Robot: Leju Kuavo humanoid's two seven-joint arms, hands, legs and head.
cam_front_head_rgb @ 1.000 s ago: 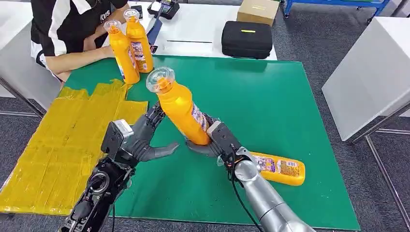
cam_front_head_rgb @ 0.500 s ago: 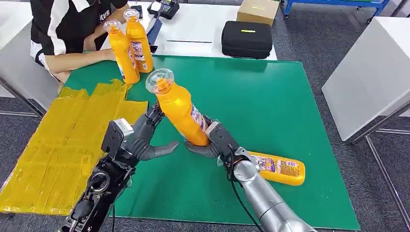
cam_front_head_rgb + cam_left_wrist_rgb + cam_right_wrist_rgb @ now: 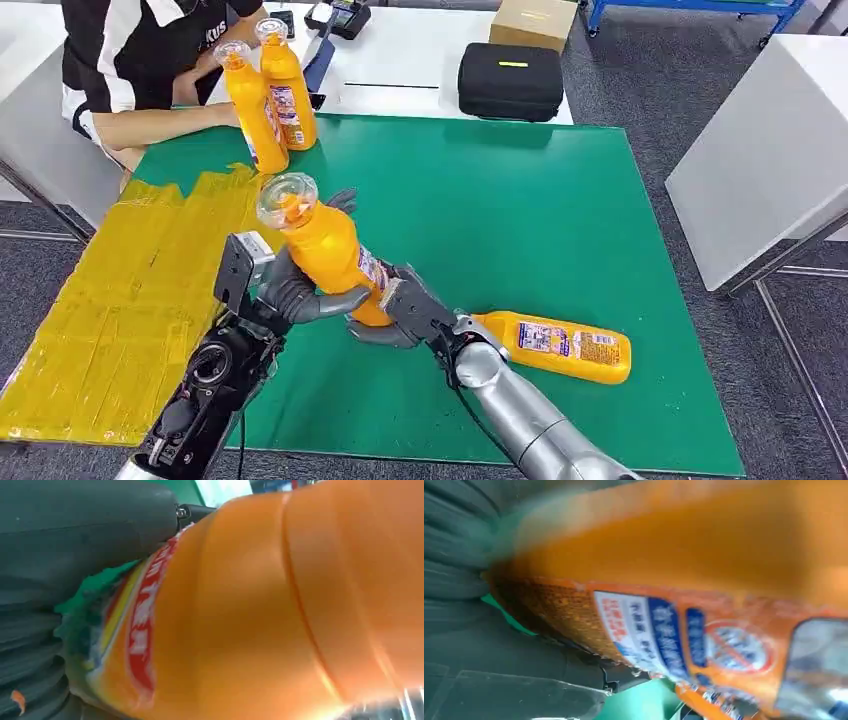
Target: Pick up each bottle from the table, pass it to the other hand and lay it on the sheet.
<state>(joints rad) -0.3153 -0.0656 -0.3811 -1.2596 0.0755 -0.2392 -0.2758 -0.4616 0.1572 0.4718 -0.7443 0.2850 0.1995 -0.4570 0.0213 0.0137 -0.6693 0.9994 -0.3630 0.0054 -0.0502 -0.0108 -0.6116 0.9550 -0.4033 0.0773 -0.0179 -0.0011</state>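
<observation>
An orange bottle point(image 3: 325, 245) with a clear cap is tilted above the green mat point(image 3: 520, 220), cap toward the yellow sheet point(image 3: 130, 300). My right hand point(image 3: 400, 312) holds its base. My left hand point(image 3: 285, 290) is open around its middle, thumb in front and fingers behind. The left wrist view has the bottle point(image 3: 260, 615) pressed against the palm under the thumb point(image 3: 85, 525). In the right wrist view its label point(image 3: 684, 570) is close up. A second orange bottle point(image 3: 555, 345) lies on the mat by my right forearm. Two more bottles point(image 3: 255, 105) point(image 3: 288, 85) stand at the mat's far left corner.
A person point(image 3: 130, 60) sits behind the far left corner, forearm resting near the standing bottles. A black case point(image 3: 510, 80) and a cardboard box point(image 3: 535, 22) sit on the white table beyond the mat. Another white table point(image 3: 770, 150) stands to the right.
The held bottle has moved left and down toward my left hand, tilting more. My left hand, still spread, now has its thumb and fingers on either side of the bottle.
</observation>
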